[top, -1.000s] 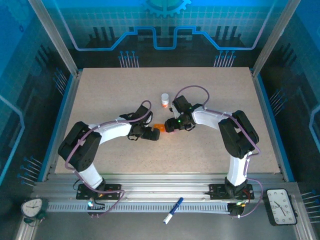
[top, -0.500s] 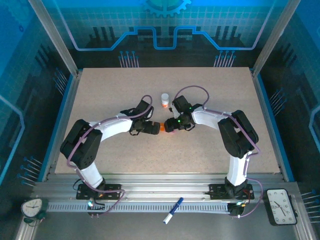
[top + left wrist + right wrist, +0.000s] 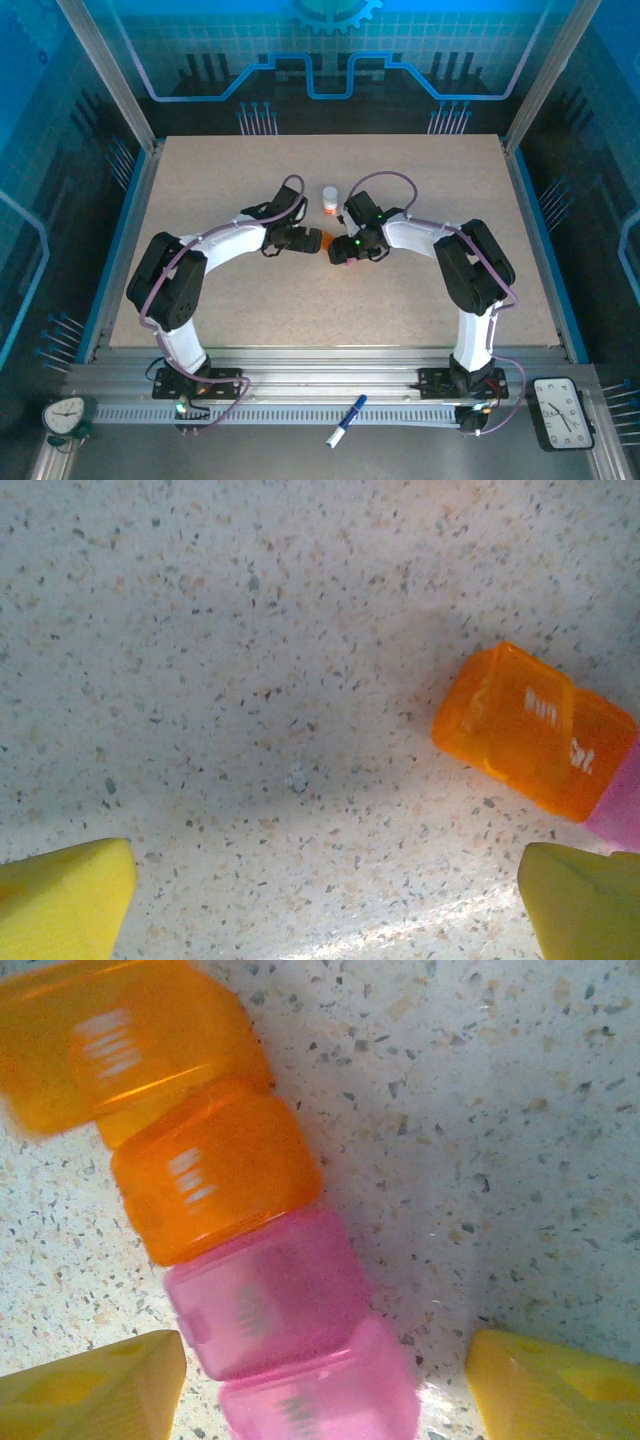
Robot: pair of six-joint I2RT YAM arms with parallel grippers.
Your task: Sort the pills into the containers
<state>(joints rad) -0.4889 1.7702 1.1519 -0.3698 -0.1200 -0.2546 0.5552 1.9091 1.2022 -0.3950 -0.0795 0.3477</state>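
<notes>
Orange cells (image 3: 210, 1175) number two, pink cells (image 3: 265, 1295) two.

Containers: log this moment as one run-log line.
containers: orange-pink strip flat on table | left gripper: open, empty, beside orange end | right gripper: open, straddling pink end

Both arms are the same build. Left arm (image 3: 215, 250) and right arm (image 3: 425, 238): white shells on the links, chunky black joint housings (image 3: 165, 290), black wrist blocks. A purple cable (image 3: 291, 188) arcs off each wrist and runs along the link to the base (image 3: 197, 380), a black plate bolted on the silver rail. Green LED (image 3: 357, 241) lit on the right wrist. Left gripper (image 3: 325, 880) and right gripper (image 3: 325, 1360) both carry yellow wedge fingertips (image 3: 62, 898) with blunt ends and a matte finish.
</notes>
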